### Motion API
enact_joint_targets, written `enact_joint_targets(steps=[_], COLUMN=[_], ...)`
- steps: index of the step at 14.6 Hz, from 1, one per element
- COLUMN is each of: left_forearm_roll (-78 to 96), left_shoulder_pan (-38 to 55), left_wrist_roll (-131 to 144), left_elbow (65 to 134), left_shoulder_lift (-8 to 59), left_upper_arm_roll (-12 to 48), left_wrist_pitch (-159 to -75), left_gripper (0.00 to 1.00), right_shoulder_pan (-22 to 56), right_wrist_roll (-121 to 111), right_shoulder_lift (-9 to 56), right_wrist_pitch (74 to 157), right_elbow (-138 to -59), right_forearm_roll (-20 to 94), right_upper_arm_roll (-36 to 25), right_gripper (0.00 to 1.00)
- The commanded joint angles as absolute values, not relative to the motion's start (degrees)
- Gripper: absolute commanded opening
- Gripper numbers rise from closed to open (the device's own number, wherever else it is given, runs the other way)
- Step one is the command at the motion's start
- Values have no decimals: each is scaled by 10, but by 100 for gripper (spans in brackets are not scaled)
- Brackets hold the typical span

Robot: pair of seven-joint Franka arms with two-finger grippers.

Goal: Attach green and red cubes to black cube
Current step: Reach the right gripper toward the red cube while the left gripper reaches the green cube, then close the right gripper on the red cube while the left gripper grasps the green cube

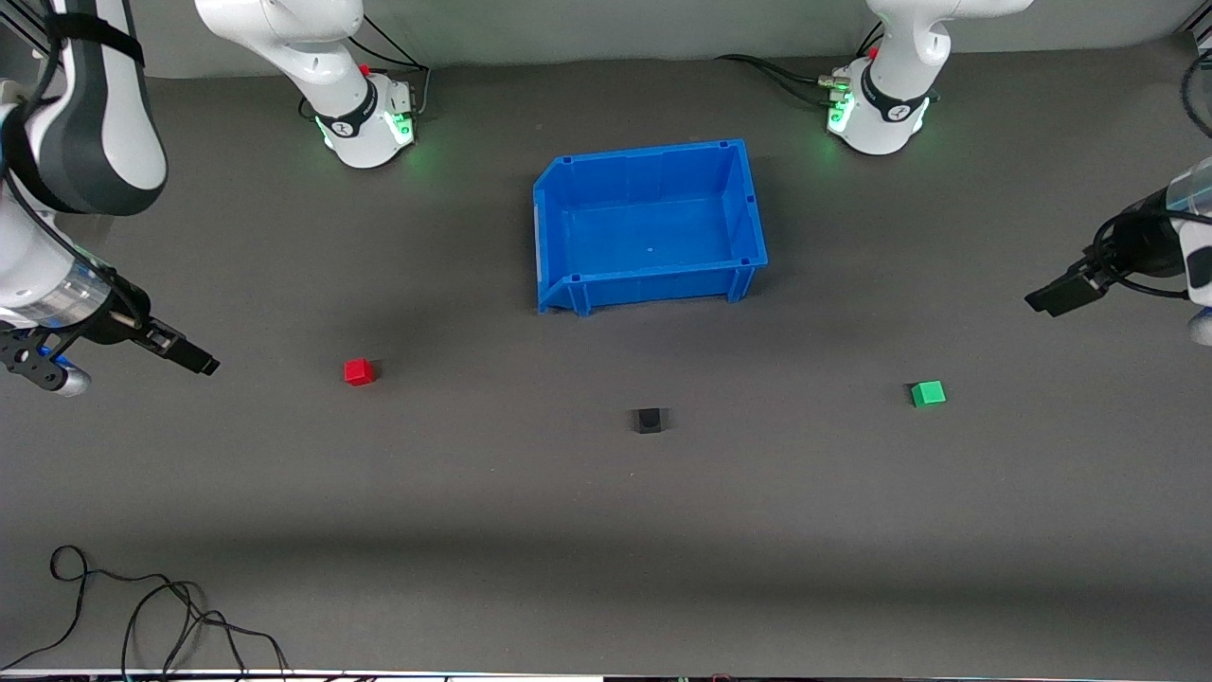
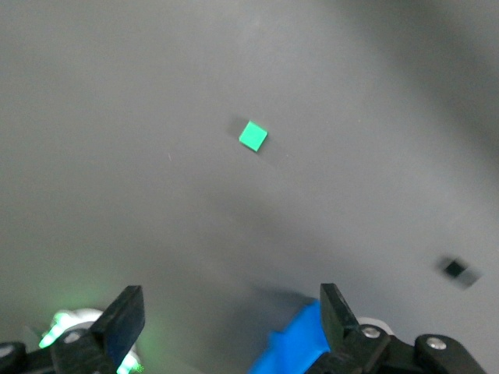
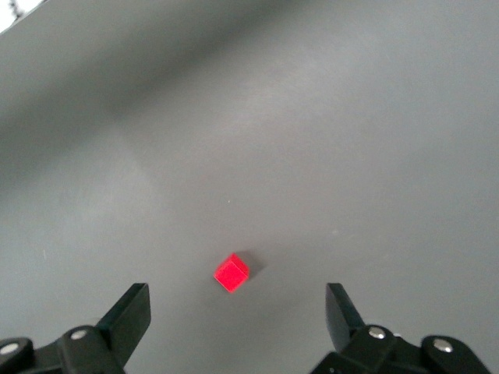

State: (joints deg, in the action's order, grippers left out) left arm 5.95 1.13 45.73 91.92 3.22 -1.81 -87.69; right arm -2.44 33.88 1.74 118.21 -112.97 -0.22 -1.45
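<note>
Front view, cubes: the red cube (image 1: 359, 371), the black cube (image 1: 649, 420) and the green cube (image 1: 928, 393) lie well apart on the grey table (image 1: 606, 511), none joined; the black one sits between the other two and slightly nearer the camera.
Front view, bin: a blue bin (image 1: 748, 204) stands empty, farther from the camera than all three cubes.
Front view, arms: the right gripper (image 1: 194, 358) hangs over the table at the right arm's end, short of the red cube; the left gripper (image 1: 1056, 296) hangs at the left arm's end, short of the green cube. Finger spread is unclear from here.
Left wrist view: the left gripper (image 2: 232, 315) is spread wide and holds nothing; the green cube (image 2: 253, 136) lies on bare table ahead of it, the black cube (image 2: 454, 269) off to one side, and an edge of the blue bin (image 2: 292, 347) shows between the fingers.
Right wrist view: the right gripper (image 3: 238, 312) is spread wide and empty; the red cube (image 3: 231, 272) lies between the finger lines, apart from both.
Step in hand (judged): approach, before any grasp.
Next move calls for: each gripper to descend, centre over its cube and close squarely on the faces.
View-specific: only the wrist views settle the finger spread; only the front view shows all three cubes together.
</note>
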Motion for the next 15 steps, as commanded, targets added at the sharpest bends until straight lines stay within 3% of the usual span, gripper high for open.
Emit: enact_joint_targets(steps=[1,6,9,15], left_forearm_roll=[123,187,228,337], left_shoulder_pan=[-33,-74,-94,-113], left_wrist_roll=[576,672,672,631], left_elbow=[949,1039,1119,1239], left_shoulder_lift=[26,12,-1,31], left_upper_arm_roll=[-17,-17,-17,-17], left_wrist_pitch=[-893,-963,-1027,-1168], left_gripper=[100,100,100,100], right_shoulder_pan=[-22,-16,27,43], right_wrist_roll=[496,740,872,904], right_shoulder_lift=[10,55,122,206], right_wrist_pitch=[1218,1209,1199,1293], right_elbow=[-1176,-1180,-1179,-1183], right_forearm_roll=[-2,7,7,5], right_upper_arm_roll=[-11,-9,-7,-5], right_gripper=[100,100,100,100])
